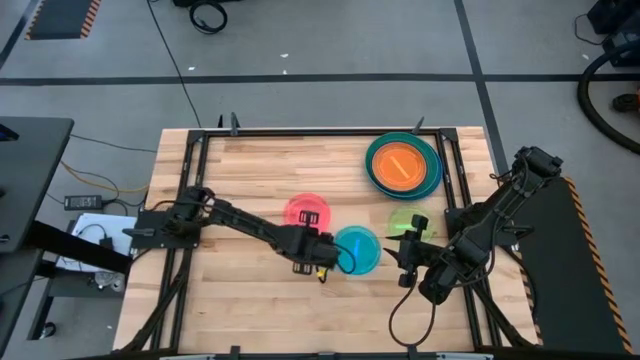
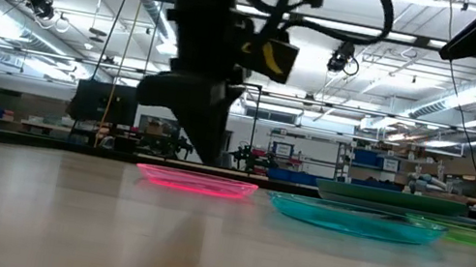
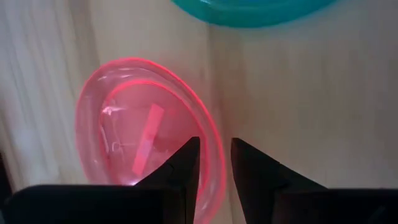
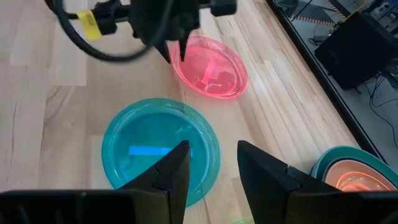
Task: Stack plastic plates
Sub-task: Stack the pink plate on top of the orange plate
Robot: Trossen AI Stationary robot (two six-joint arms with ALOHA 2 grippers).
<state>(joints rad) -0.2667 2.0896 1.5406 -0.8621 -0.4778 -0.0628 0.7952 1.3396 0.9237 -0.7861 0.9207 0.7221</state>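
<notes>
The small pink plate (image 1: 307, 211) lies flat on the table, with the cyan plate (image 1: 359, 250) to its right and the green plate (image 1: 408, 221) farther right. An orange plate sits on top of a stack of larger teal and blue plates (image 1: 403, 165) at the far right. My left gripper (image 3: 215, 152) is open and points down at the pink plate's near rim. My right gripper (image 4: 213, 155) is open and hovers between the cyan and green plates, holding nothing. The brown plate does not show. My left gripper comes from above with one finger (image 3: 186, 162) inside the pink plate's near rim (image 3: 210, 127) and the other outside it. I cannot tell whether the fingers touch the rim. The plate (image 2: 195, 181) lies flat on the table.
A dark metal frame (image 1: 200, 200) runs around the wooden tabletop. The table's left half and near strip (image 1: 240, 300) show bare wood. The left arm's cable with a yellow tag (image 4: 90, 22) hangs near its wrist. A workshop lies beyond the table.
</notes>
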